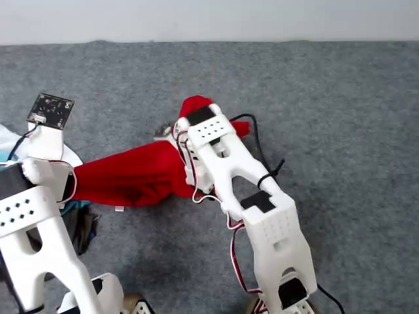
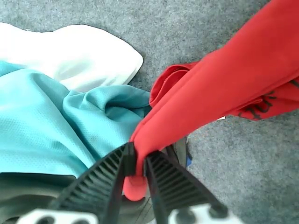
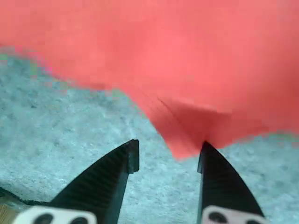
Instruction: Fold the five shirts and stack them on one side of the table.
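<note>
Two tools logged | far left: white shirt (image 2: 74, 56) and teal shirt (image 2: 46, 126) heaped together on the grey worktop (image 1: 340, 98) | left tool (image 2: 136, 156) clamped on a bunched corner of the red shirt (image 1: 131, 175), which stretches across mid-worktop | right tool (image 3: 169, 144) spread apart, low over that shirt's edge; we think the cloth touches it, but the close view is blurred.

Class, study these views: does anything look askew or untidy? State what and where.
The red shirt lies bunched and twisted, one end pinched in the left gripper, not flat. The teal shirt and white shirt sit crumpled together beside it, unfolded.
</note>
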